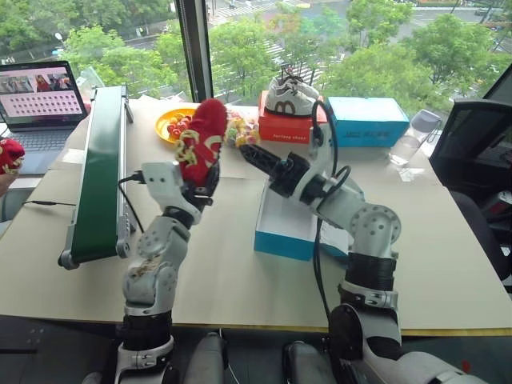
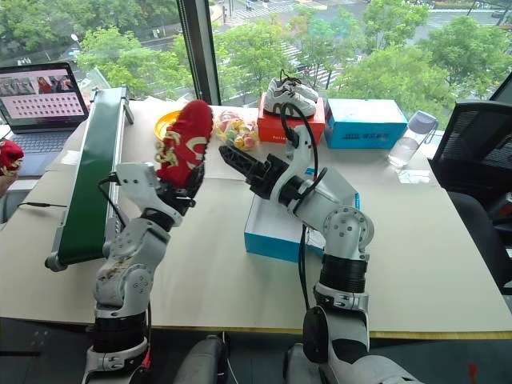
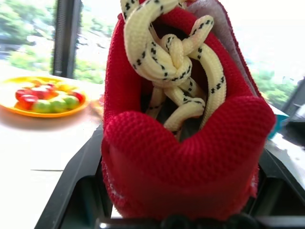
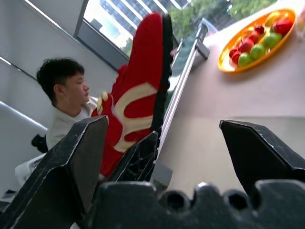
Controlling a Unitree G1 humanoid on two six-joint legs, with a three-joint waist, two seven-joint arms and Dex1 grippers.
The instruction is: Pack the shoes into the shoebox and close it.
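Because the left tool point(image 1: 198, 186) had its two fingers closed on the heel end of a red shoe point(image 1: 200, 142), the shoe stood nearly upright above the surface point(image 1: 216, 264), with its toe pointing up and its cream-yellow laces facing the wrist camera. This hold probably kept the shoe clear of the surface so that it could be carried across to the shoebox point(image 1: 282, 232), which lay open just beside it, under the right arm. The right tool point(image 1: 250, 156) was wide open and held nothing; its fingers pointed toward the shoe, perhaps to take it or to steady it. The second red shoe point(image 1: 10, 154) was in a person's hand far to the left, near a laptop point(image 1: 40, 92) and beyond a green conveyor belt point(image 1: 98, 180), so it was probably waiting for its turn. The shoebox appeared to hold no shoe yet, though its inside was partly hidden by the right arm.
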